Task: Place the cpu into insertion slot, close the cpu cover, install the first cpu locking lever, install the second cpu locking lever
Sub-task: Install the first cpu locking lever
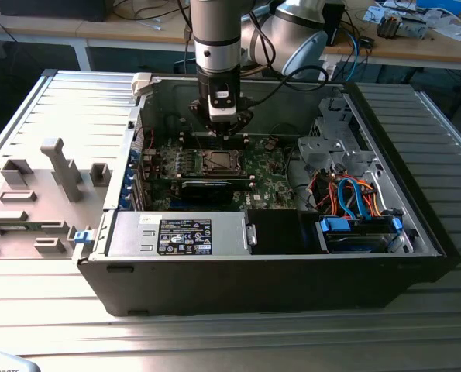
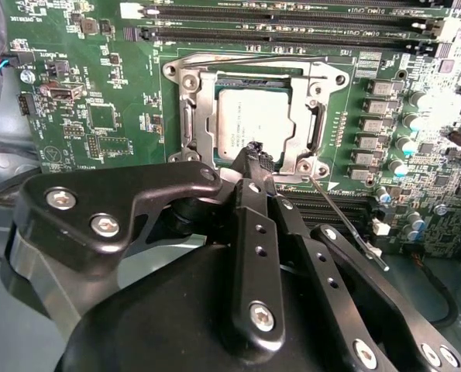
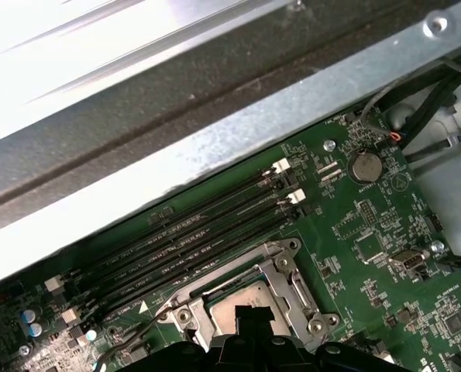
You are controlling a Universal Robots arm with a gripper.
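In the exterior view, the grey side panel (image 1: 44,186) lies on the exterior view's left, beside the open computer case (image 1: 292,256) on the metal surface (image 1: 230,341). Further right, the gripper (image 1: 224,130) hangs over the insertion slot (image 1: 218,161). In the second wrist view, its fingers (image 2: 255,167) are together, tip above the cpu (image 2: 249,128), which sits in the slot with the cpu cover (image 2: 190,116) closed around it. A thin locking lever (image 2: 346,225) juts right, unlatched.

The cpu (image 2: 252,128) wore dull brushed metal, its cover (image 2: 195,108) shinier steel, the gripper (image 2: 253,155) matt black metal.
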